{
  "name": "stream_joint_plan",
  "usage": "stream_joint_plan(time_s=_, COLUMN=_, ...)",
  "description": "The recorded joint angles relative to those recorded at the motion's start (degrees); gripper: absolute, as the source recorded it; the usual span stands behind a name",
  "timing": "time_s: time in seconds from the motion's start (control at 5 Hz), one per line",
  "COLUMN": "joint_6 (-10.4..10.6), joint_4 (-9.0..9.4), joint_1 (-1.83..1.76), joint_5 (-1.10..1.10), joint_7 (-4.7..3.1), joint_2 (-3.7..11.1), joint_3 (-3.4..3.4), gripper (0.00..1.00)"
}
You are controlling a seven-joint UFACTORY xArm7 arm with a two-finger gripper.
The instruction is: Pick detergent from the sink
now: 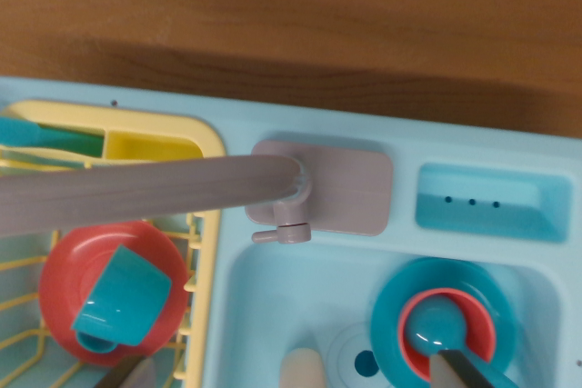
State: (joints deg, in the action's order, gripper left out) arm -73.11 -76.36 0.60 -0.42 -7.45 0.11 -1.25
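A cream detergent bottle (301,368) stands in the toy sink (273,297) below the grey faucet (182,186); the gripper's opening cannot be told.

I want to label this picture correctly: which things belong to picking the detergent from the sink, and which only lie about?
For the job: cream bottle top, likely the detergent; sink.
Lying about: teal cup; red plate; yellow rack; grey faucet; teal plate; red bowl.
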Motion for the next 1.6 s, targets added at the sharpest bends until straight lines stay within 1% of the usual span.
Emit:
stream_joint_plan(time_s=0.2, joint_6=0.0, joint_4=0.00, joint_1=0.00, joint_5=0.00, joint_7=0.00, joint_2=0.00, joint_3=0.00, gripper=0.00)
stream_joint_plan(time_s=0.4, joint_6=2.4, joint_4=2.55, joint_1=0.11, joint_5=0.26, joint_7=-0.89, joint_2=0.22, joint_3=-0.16, gripper=0.00)
stream_joint_plan(time_s=0.6, joint_6=2.4, joint_4=2.55, joint_1=0.11, joint_5=0.26, joint_7=-0.89, joint_2=0.22, joint_3=-0.16, gripper=0.00)
stream_joint_plan(time_s=0.8, joint_6=5.0, joint_4=5.30, joint_1=0.22, joint_5=0.55, joint_7=-1.84, joint_2=0.46, joint_3=-0.33, gripper=0.00)
stream_joint_plan(time_s=1.0, joint_6=5.0, joint_4=5.30, joint_1=0.22, joint_5=0.55, joint_7=-1.84, joint_2=0.46, joint_3=-0.33, gripper=0.00)
stream_joint_plan(time_s=1.6, joint_6=12.6, joint_4=13.29, joint_1=0.55, joint_5=1.38, joint_7=-4.62, joint_2=1.16, joint_3=-0.82, gripper=0.00)
